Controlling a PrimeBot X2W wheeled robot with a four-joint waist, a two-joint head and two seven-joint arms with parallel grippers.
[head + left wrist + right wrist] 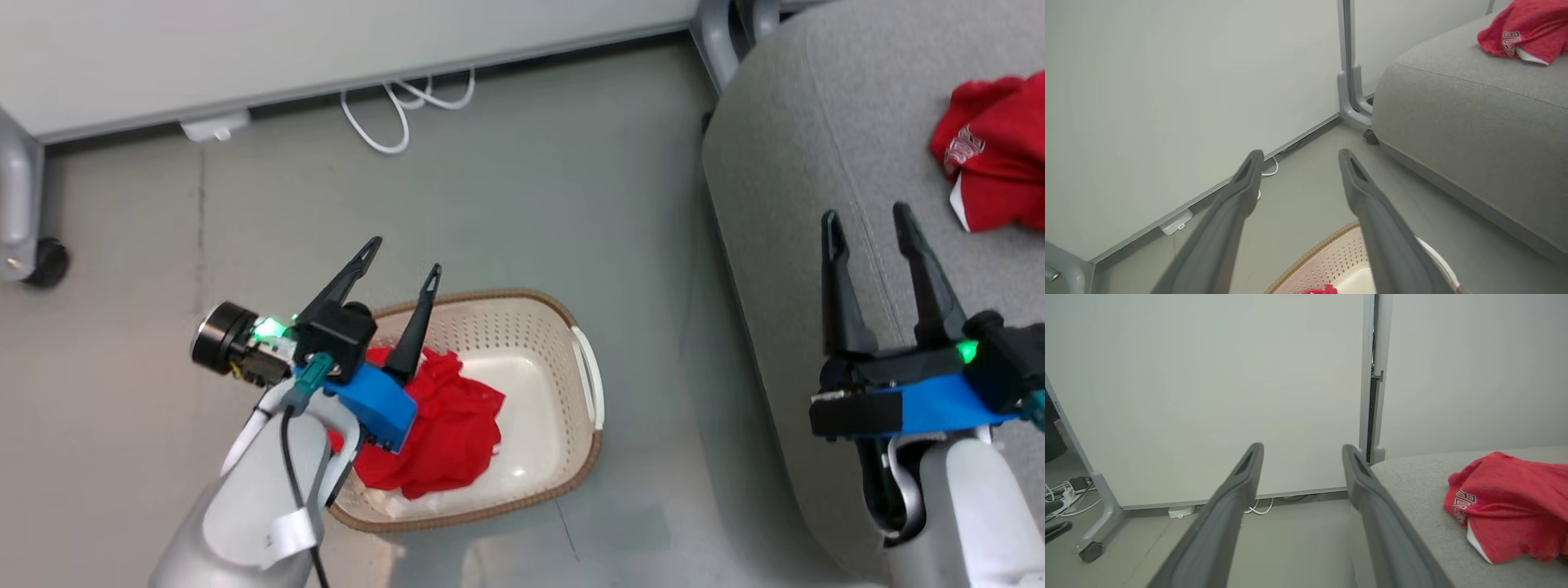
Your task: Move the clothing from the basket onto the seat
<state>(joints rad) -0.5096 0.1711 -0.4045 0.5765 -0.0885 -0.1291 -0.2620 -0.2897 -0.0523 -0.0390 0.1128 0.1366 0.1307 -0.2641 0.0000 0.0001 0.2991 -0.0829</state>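
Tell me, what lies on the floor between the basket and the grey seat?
Nothing; in the head view, the floor between the basket and the seat is bare.

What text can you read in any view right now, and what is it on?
"BU": start of the black-and-white lettering on the red garment lying on the seat; the rest is folded away.
White tag on the left forearm: marking too small to read.
Red clothing in the basket: no lettering shows.
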